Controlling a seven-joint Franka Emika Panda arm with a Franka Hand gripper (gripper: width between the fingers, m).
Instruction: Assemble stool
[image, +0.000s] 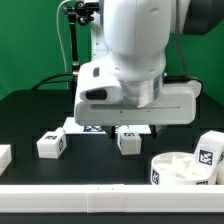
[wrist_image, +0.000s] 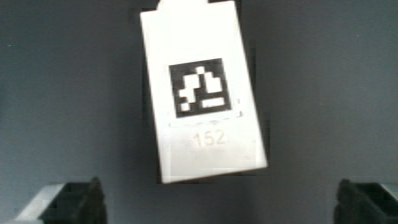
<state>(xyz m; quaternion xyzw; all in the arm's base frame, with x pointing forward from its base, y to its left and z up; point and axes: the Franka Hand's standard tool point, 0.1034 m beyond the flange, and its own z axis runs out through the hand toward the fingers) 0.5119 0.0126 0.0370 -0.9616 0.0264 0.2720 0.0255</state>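
Your tool (wrist_image: 222, 203) is released. Both fingers (wrist_image: 71, 203) stand wide apart at the sides of the wrist view, with only dark counter (wrist_image: 71, 100) between them and nothing grasped. Just ahead of them lies the white blocky plastic leg (wrist_image: 210, 95), flat on the counter with its black-and-white square tag facing up, slightly tilted against the line of the fingers. Its near end comes about level with the fingertips but is not between them, so I judge this to be lining up for a pick, not a grasp. The wide opening makes sense, since the leg is much narrower than the gap and there is slack on either side. Square the jaws to its long edges before you close, or it may twist.

In the exterior view the arm's bulk hangs over what looks to be the same leg (image: 127, 141), and the fingers show just below that bulk. The round shallow white plastic seat (image: 178, 170) sits near the front at the exterior view's right. Another tagged white leg (image: 208, 150) is just beside it or on its rim; I cannot tell which. A third tagged white leg (image: 52, 144) lies well apart toward the exterior view's left. Open counter surrounds the target leg on all sides. The long plain white bar (image: 100, 192) along the front edge limits room toward the camera.
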